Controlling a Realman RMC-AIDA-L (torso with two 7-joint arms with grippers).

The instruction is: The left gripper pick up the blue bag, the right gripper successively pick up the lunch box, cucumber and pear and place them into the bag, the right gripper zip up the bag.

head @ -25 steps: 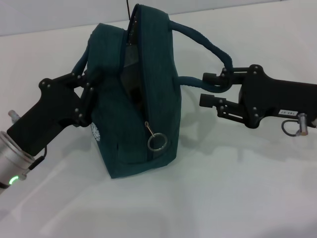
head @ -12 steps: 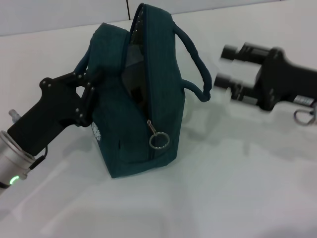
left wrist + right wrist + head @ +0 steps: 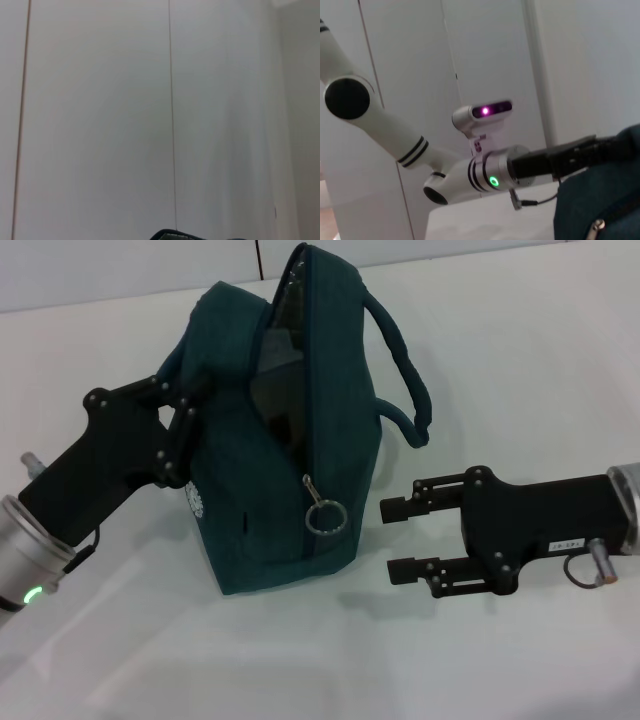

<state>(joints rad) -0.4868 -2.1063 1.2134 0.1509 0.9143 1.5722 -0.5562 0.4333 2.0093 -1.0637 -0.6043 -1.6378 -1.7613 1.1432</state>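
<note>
Blue bag (image 3: 290,430) stands upright toward the back-left part of the white desk (image 3: 520,370), mouth up and zip only partly run: the opening gapes along the top and down the near end, with the zipper pull ring (image 3: 323,516) hanging low on the near end seam. One handle (image 3: 405,370) loops free on the bag's right side. Left gripper (image 3: 180,405) is closed on the bag's left-side handle or top fabric, steadying it; exact grip point is buried in the cloth. Right gripper (image 3: 398,538) sits low just right of the bag's near end, fingers parted and holding nothing, tips aimed at the bag and near the ring but not touching. No lunch box, cucumber or pear on the desk; judging by that, they are already inside and the step in hand is zipping. Next move calls for lining the open fingers up on the small ring, pinching it, then pulling along the zip track up and over while the left arm keeps the bag taut. Bag contents cannot be made out through the dark opening. Left wrist view shows only wall and a dark sliver at its edge. Right wrist view shows the left arm (image 3: 420,150) and a corner of the bag (image 3: 605,195), none of its own fingers.
</note>
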